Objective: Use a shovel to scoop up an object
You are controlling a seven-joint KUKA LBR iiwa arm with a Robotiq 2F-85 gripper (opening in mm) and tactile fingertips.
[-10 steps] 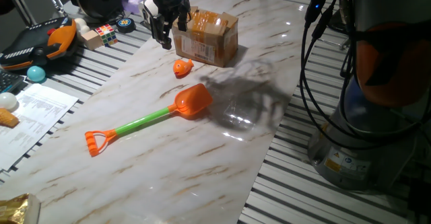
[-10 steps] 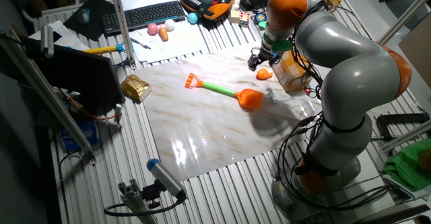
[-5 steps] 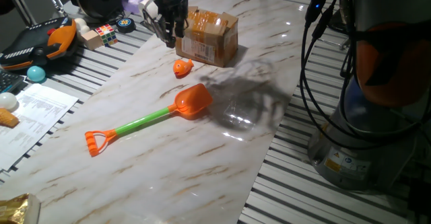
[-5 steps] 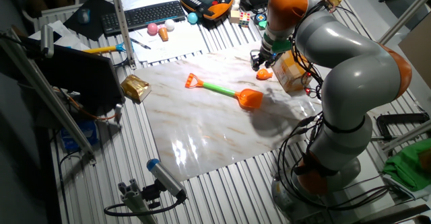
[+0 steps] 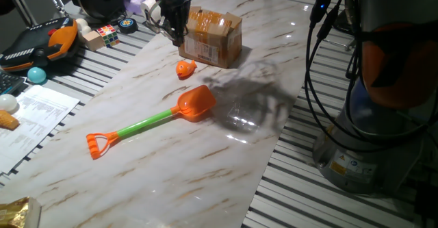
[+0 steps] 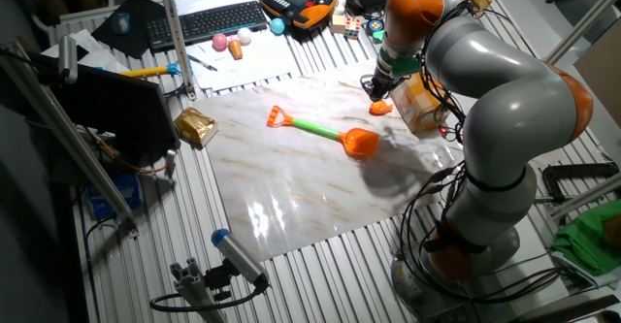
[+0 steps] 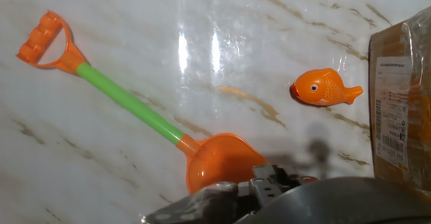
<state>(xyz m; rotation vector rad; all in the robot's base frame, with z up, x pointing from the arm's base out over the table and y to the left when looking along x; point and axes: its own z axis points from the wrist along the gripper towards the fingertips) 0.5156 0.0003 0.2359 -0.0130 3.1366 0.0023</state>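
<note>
Clearly the main risk is the toy fish point(image 5: 185, 68): lying just beside the cardboard box point(image 5: 212, 35) near the marble slab's point(image 5: 171, 166) far edge, it could skid under the shovel point(image 5: 152, 120), mid-slab and untouched. High over that edge, the gripper point(image 5: 172, 31) looks pressed together, holding nothing

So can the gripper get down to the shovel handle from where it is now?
Probably yes. The shovel lies alone on open table, green handle bare, while the gripper hangs beside the box.
</note>
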